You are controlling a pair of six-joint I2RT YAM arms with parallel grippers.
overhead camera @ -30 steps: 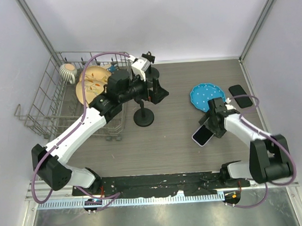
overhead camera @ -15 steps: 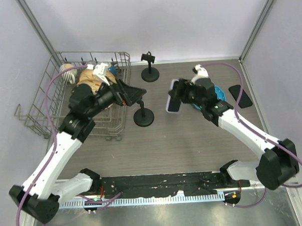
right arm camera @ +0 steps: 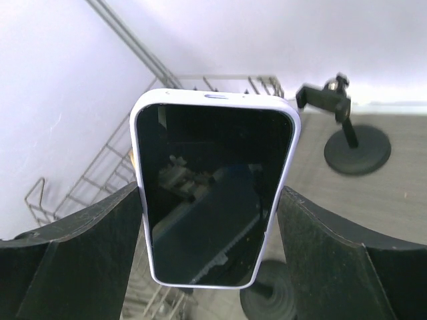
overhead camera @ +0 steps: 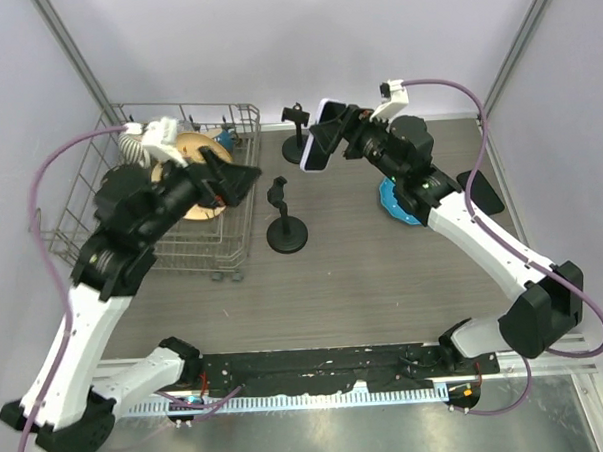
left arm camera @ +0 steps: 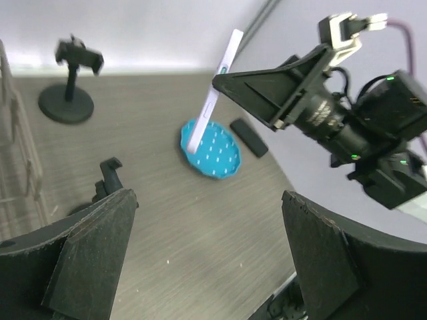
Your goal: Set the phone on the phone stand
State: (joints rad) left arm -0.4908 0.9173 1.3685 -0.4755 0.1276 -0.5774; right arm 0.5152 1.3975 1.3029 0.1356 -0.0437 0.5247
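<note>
Where the right hand [overhead camera: 334, 140] hangs clear of the desk [overhead camera: 384, 282], the phone [overhead camera: 316, 135] is clamped between its two fingers [right arm camera: 333, 260], gripped by the long edges over the lower half. The long axis runs crosswise to the fingers. The dark screen faces back at the wrist camera, with a pale lavender rim around it. In the left wrist view the phone [left arm camera: 215, 93] shows edge-on and steep, its top end tipped toward that view's right. It touches nothing but the fingers.

Far phone stand [overhead camera: 292, 152]: just behind the phone's back, apart from it.
Near phone stand [overhead camera: 287, 235]: lower, on the desk between the two hands.

Left hand [overhead camera: 241, 181]: fingers spread wide, nothing between them, just beside the near stand's head. In the top view it overlaps the rim of the wire rack [overhead camera: 132, 233].

Under the right forearm lies a blue plate [overhead camera: 393, 197], with a dark slab [overhead camera: 477, 191] flat on the desk on the plate's outer side.

Desk: grey-brown wood grain, matte.
Room: pale walls [overhead camera: 374, 43] and metal posts [overhead camera: 74, 54] rising at the back corners.
</note>
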